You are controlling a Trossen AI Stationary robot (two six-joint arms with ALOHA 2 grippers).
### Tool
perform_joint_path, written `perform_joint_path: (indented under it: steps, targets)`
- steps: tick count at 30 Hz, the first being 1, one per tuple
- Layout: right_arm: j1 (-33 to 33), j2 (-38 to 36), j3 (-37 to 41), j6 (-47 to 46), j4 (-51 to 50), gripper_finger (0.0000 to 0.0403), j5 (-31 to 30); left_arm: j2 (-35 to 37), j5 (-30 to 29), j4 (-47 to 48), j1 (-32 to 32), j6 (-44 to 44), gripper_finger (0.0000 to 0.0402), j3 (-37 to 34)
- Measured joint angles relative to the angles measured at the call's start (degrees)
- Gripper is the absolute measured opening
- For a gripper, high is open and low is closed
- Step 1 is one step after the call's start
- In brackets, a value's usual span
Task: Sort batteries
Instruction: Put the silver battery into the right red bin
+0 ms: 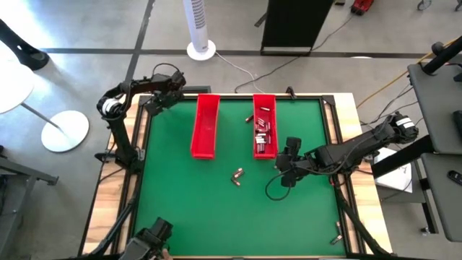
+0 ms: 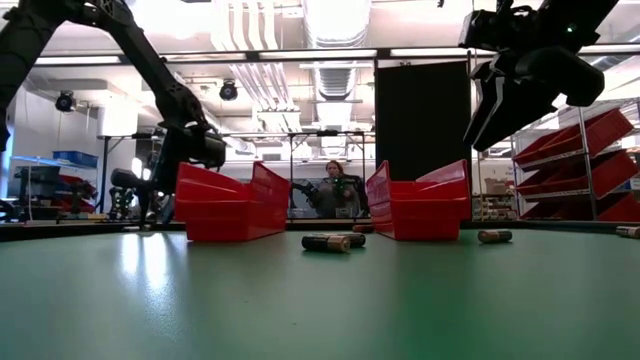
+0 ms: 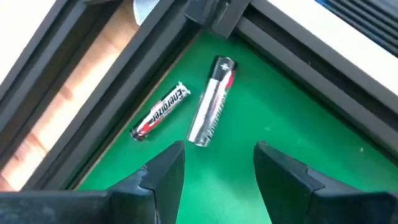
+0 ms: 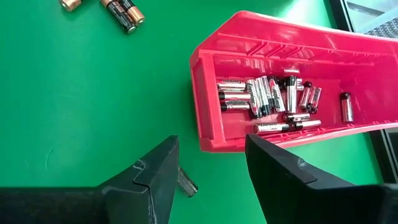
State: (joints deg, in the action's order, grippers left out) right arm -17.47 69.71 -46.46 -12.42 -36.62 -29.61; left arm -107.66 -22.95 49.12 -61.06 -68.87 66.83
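My left gripper [image 3: 217, 158] hovers open over the table's far left corner [image 1: 153, 103], above two silvery batteries with red and black ends [image 3: 160, 111] [image 3: 212, 101] lying on the green mat. My right gripper [image 4: 211, 155] is open in the air by the near end of the right red tray [image 4: 205, 93] [image 1: 287, 165]. That tray holds several silvery batteries [image 4: 273, 99]. One battery [image 4: 186, 182] lies on the mat under the right gripper. Dark copper-tipped batteries [image 4: 124, 12] [image 1: 237, 175] lie on the mat farther left. The left red tray [image 1: 205, 126] shows no batteries.
A black frame [image 3: 124, 74] rims the mat, close behind the two corner batteries. The two red trays stand side by side at the far half of the table [image 2: 230, 205] [image 2: 420, 205]. Open green mat [image 1: 216, 217] fills the near half. A person sits in the room beyond [image 2: 335, 190].
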Motion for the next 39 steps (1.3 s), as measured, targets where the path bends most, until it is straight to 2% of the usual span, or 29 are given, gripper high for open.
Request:
perform_joint_path:
  steps: [5,10,15,24,31,39]
  targets:
    - [0.0,0.0,0.02,0.28,0.02,0.0172,-0.02,-0.11,2.7,0.01,-0.08,5.66,0.0171,0.0]
    - [0.0,0.0,0.02,0.4,0.02,0.0174,-0.02,-0.11,3.99,0.35,-0.01,8.14,0.0171,0.0]
    - [0.0,0.0,0.02,0.51,0.04,0.018,-0.02,-0.11,4.51,0.44,-0.02,14.27,0.0171,0.47]
    - [0.0,0.0,0.07,1.13,0.57,0.017,-0.02,-0.09,4.28,4.78,0.09,19.52,0.0166,6.75]
    - [-0.05,0.0,0.29,-0.39,0.7,0.0174,-0.02,-0.09,4.61,2.93,-3.8,25.67,0.0155,8.48]
    - [0.0,0.0,0.74,-0.15,1.06,0.0182,-0.43,-2.6,13.05,4.67,-7.91,30.54,0.0154,7.5]
